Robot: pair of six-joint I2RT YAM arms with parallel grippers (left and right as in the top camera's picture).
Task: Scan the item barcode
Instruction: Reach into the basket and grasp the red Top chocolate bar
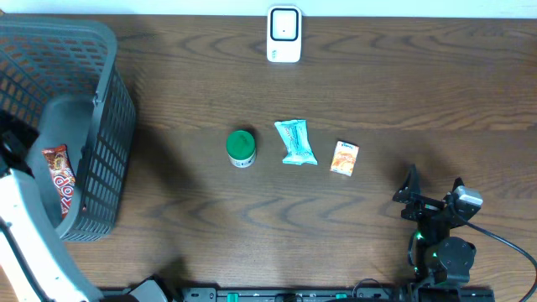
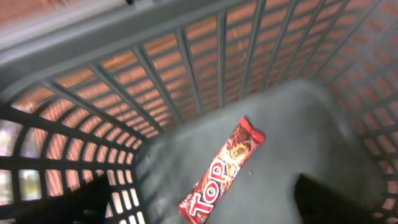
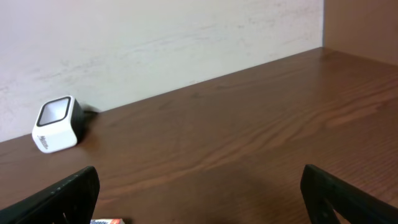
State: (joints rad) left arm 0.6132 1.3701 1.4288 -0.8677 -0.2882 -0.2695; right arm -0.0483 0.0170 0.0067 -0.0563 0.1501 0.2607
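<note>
the red candy bar (image 2: 221, 171) lies flat on the grey floor of the basket (image 2: 186, 62), slanting from lower left to upper right in the left wrist view, label side up with white letters on red. the left gripper (image 2: 200, 198) hangs over it with its jaws spread wide: one dark finger shows at the bottom left corner and the other at the bottom right, and the bar sits between them without either one touching it, so nothing is held. from overhead the basket stands at the left end of the wooden table (image 1: 403, 84), and the bar shows low down inside it, near the white left arm (image 1: 25, 226). the white scanner (image 1: 284, 34) stands at the far edge of the table, near the middle, well apart from the basket. three other things lie in a row at the middle of the table: a green-lidded jar (image 1: 241, 147), a teal packet (image 1: 295, 142) just beside it on the right, and a small orange box (image 1: 344, 157) further right. the right gripper (image 1: 434, 180) sits at the near right of the table, below the orange box, its jaws also wide apart with nothing between them; its wrist view looks across bare wood toward the scanner by the pale wall (image 3: 186, 37).
</note>
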